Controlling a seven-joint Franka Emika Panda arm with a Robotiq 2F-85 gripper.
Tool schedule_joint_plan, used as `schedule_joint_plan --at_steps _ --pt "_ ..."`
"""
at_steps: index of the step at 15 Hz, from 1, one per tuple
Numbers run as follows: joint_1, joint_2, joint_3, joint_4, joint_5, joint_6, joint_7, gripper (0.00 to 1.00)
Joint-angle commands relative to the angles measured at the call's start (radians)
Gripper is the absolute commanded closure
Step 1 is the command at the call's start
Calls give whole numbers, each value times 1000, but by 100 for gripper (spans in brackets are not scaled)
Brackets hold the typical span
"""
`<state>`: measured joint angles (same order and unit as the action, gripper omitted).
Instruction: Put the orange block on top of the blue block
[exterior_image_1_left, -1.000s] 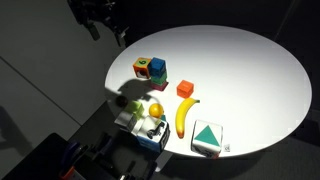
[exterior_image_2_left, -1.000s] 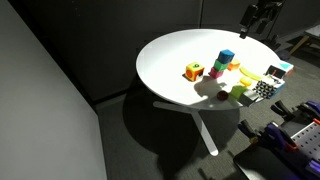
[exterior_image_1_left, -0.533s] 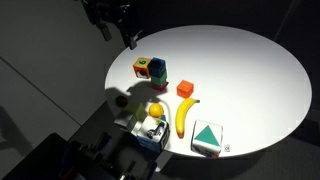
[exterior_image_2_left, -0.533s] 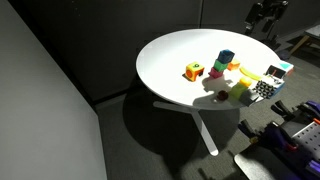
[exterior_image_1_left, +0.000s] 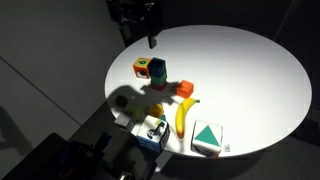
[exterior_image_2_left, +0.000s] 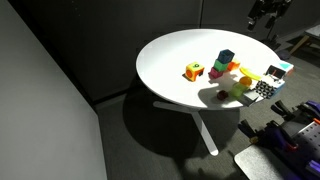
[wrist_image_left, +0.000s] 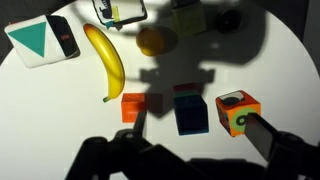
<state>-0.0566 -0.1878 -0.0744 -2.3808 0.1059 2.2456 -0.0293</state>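
The orange block (exterior_image_1_left: 185, 89) sits on the round white table (exterior_image_1_left: 240, 60), next to the banana; in the wrist view (wrist_image_left: 133, 106) it lies left of the blue block. The blue block (exterior_image_1_left: 158, 66) appears to stand on a green cube (exterior_image_1_left: 160, 83); it also shows in the wrist view (wrist_image_left: 190, 116) and in an exterior view (exterior_image_2_left: 226, 57). My gripper (exterior_image_1_left: 150, 38) hangs open and empty above the table's edge, away from the blocks; in the wrist view (wrist_image_left: 197, 128) its fingers frame the blue block from high up.
An orange multicoloured cube (exterior_image_1_left: 143, 67) stands beside the blue block. A banana (exterior_image_1_left: 183, 115), a yellow round fruit (exterior_image_1_left: 155, 110), a white box with a green triangle (exterior_image_1_left: 207, 138) and a small patterned box (exterior_image_1_left: 150, 131) lie near the table's front edge.
My gripper has moved from beyond the table's edge in over the table, toward the blocks. The objects have not moved.
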Motion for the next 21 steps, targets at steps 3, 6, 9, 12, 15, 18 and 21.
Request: schedule_joint_plan --at_steps 3,6,9,12,15,18,21 --pt "-30 93 -23 80 -49 -3 3 0" --pt "-39 144 -36 104 -51 17 -9 0" --pt "-42 193 -44 120 -71 65 -1 0" --pt "-45 239 -48 132 -107 107 1 0" --pt "-50 277 -53 141 -132 139 -26 0" --pt "-55 305 -56 146 -124 159 -59 0" --pt "-59 322 -55 151 -116 171 -76 0"
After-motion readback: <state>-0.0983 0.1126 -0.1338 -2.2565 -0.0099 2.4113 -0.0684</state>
